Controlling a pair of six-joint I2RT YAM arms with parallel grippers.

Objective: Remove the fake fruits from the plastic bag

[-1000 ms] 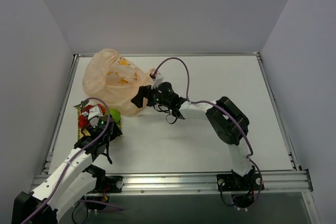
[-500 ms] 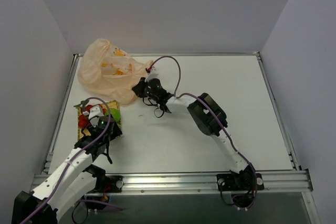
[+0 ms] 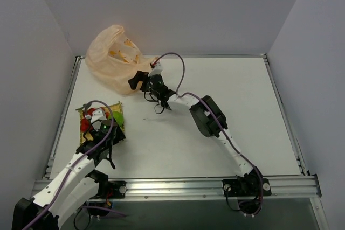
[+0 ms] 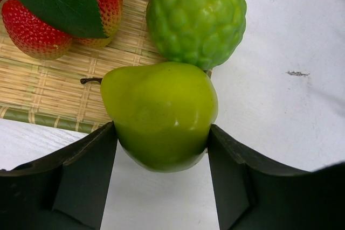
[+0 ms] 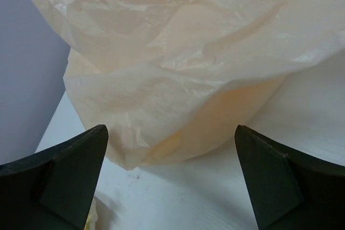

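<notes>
The pale-orange plastic bag (image 3: 110, 57) stands bunched at the back left corner, against the wall. My right gripper (image 3: 138, 79) is open and empty just in front of it; in the right wrist view the bag (image 5: 178, 52) fills the space ahead of the wide-spread jaws. My left gripper (image 3: 114, 124) is shut on a smooth green pear (image 4: 161, 114) at the mat's near-right edge, with both fingers touching its sides. A bumpy green fruit (image 4: 197, 17) and red strawberries (image 4: 32, 30) with a green leaf lie on the woven mat (image 4: 54, 84). What the bag holds shows as yellow-orange pieces.
The yellow woven mat (image 3: 89, 112) lies at the left edge of the white table (image 3: 226, 106). Grey walls close in the back and both sides. A metal rail (image 3: 178, 186) runs along the front edge. The right arm stretches diagonally across the table's middle.
My right arm has reached farther to the back left, and the bag has moved from beside the mat into the back left corner. The left arm has not moved.
</notes>
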